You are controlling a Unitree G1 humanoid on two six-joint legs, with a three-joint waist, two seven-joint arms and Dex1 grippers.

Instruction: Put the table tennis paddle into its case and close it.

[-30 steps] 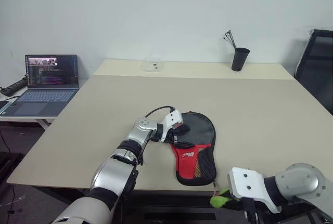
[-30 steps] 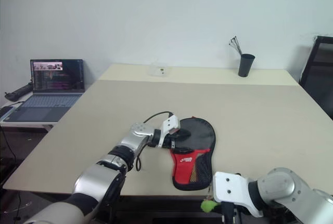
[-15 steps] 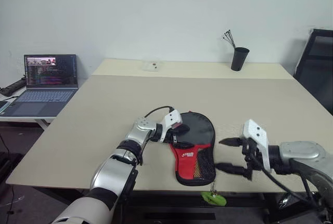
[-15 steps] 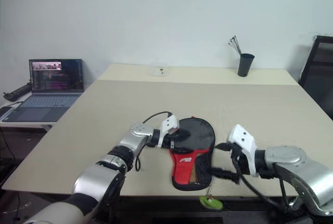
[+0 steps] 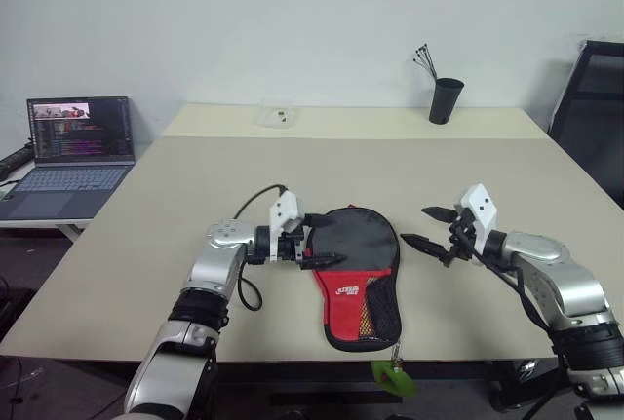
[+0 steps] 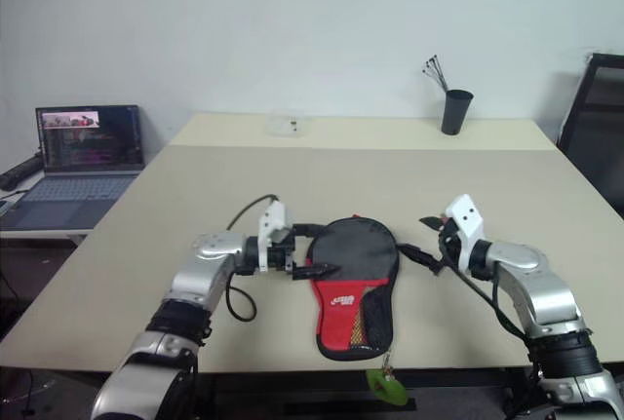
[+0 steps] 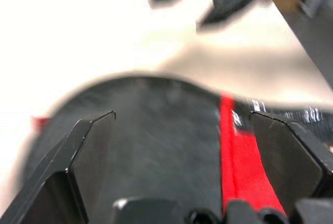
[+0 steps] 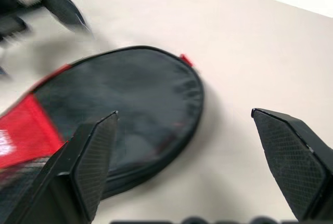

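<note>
case [image 5: 357, 269] on table, both grippers open

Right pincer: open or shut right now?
Open. The right pincer has its two black fingers spread apart, empty, beside the case and off it.

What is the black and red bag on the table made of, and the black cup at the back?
The bag looks like soft woven cloth, matte, with a mesh pocket. The cup looks like smooth hard plastic, though it might be metal.
</note>
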